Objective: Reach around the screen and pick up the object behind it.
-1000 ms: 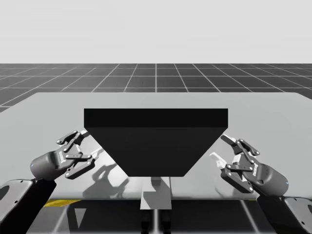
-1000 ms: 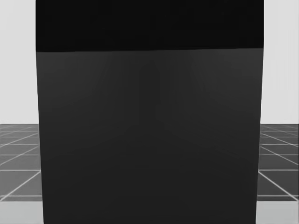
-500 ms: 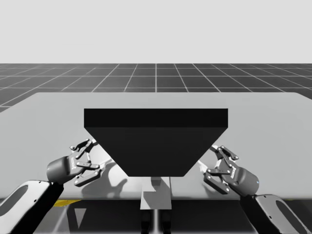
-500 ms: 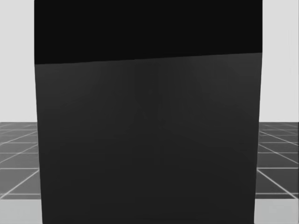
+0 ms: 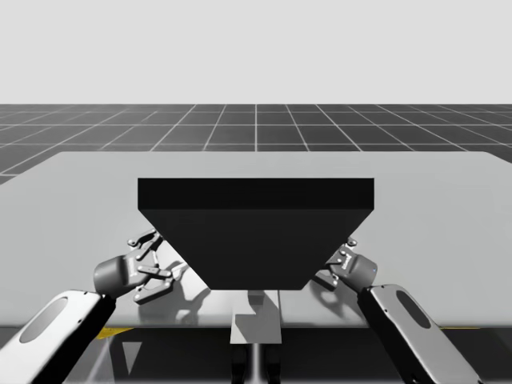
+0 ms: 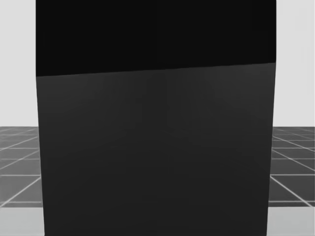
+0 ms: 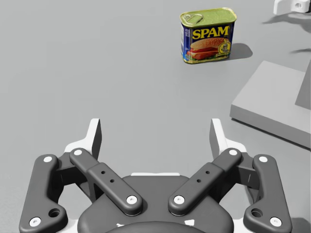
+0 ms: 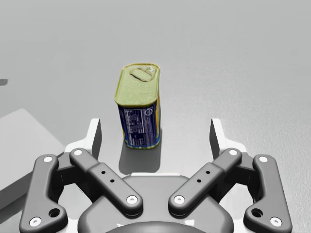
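Observation:
A tall black screen [image 5: 256,232] stands mid-table and blocks the head view [image 6: 157,147]. Behind it stands an upright blue rectangular can with a yellow-green lid [image 8: 139,109]. My right gripper [image 8: 156,133] is open, and the can sits just ahead between its fingers, nearer one finger and touching neither. In the high view my right gripper [image 5: 340,264] is partly tucked behind the screen's right edge. My left gripper [image 7: 156,133] is open and holds nothing, with the can [image 7: 209,36] far ahead and off to one side. It hovers by the screen's left edge [image 5: 160,258].
A flat grey slab [image 7: 272,104] lies on the table [image 5: 448,208] to the right of my left gripper. A grey post [image 5: 256,308] stands at the table's front edge under the screen. Open table stretches to both sides.
Both arms have swung inward toward the screen. The right gripper has slipped behind the screen's right edge, and the left has closed in on its left edge. My head has turned slightly.

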